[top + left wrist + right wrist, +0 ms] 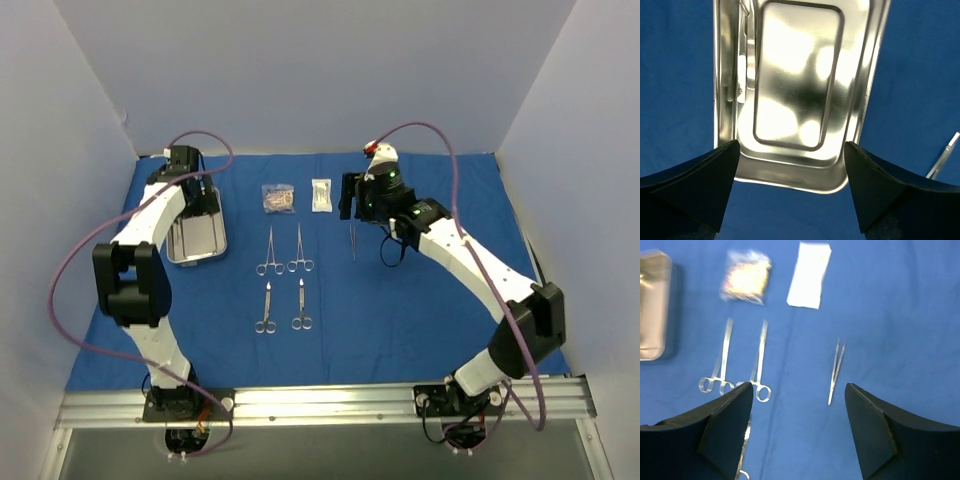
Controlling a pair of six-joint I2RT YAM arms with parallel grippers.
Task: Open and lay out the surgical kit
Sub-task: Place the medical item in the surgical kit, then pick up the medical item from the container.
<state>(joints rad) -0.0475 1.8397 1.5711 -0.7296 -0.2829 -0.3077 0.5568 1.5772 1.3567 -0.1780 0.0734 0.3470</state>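
Seeing blue cloth wrap (450, 320) spread open and flat, with the rest of the kit lying on it. Putting steel tray (197, 240) at the wrap's left side, long axis running roughly front to back, slightly skewed. Reading left tool (195, 190) as wide open above the tray's far end, gripping nothing. In its wrist view the two dark fingers (700, 185) flank one short end of the tray. Cannot tell what the thin bright streak along one inner tray wall is.

Counting four scissor-like instruments (270, 262) mid-wrap, in two rows of two, ring handles toward the arm bases, none touching another as far as visible. Placing two packets beyond them, side by side but apart: tan-filled packet (278, 198) on the left, white packet (320, 194) on the right.

Finding one pair of tweezers (352, 238) right of the far instrument row, apart from it, lying straight front to back. Reading right tool (350, 195) as wide open as well, empty, hanging above the wrap near the tweezers' far tip. From its wrist camera, seeing the tweezers in the gap between the fingers (880, 430), touching neither.
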